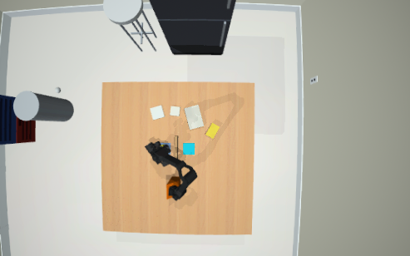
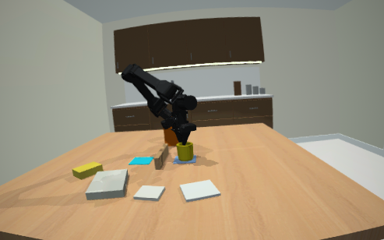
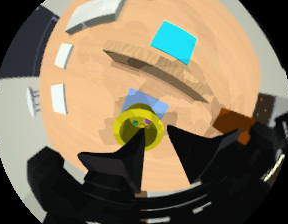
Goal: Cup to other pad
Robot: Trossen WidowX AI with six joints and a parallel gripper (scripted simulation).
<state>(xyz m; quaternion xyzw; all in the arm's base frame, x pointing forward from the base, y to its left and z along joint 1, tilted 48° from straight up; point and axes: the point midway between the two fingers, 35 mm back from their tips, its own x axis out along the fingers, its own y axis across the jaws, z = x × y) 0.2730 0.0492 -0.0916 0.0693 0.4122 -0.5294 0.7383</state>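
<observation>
The yellow cup (image 2: 185, 153) (image 3: 117, 131) stands upright on the blue pad (image 2: 194, 160) (image 3: 140, 96). Several marbles show inside it in the wrist view, among them a green marble (image 3: 135, 123) and a purple marble (image 3: 147, 121). The cyan pad (image 1: 189, 149) (image 2: 141, 160) (image 3: 174, 42) is bare, across the wooden barrier. My gripper (image 2: 184, 143) (image 3: 155, 129) is partly open, pointing down at the cup's rim. In the wrist view one fingertip overlaps the cup's mouth and the other is beside its rim. Nothing is gripped. The arm mostly hides the cup in the top view.
A low wooden barrier (image 1: 176, 146) (image 2: 159, 159) (image 3: 155, 67) stands between the pads. A yellow block (image 1: 212, 130) (image 2: 88, 171), a large pale slab (image 1: 194, 117) (image 2: 107, 184) and two small white slabs lie farther off. An orange block (image 2: 170, 137) (image 3: 234, 123) is by the arm's base.
</observation>
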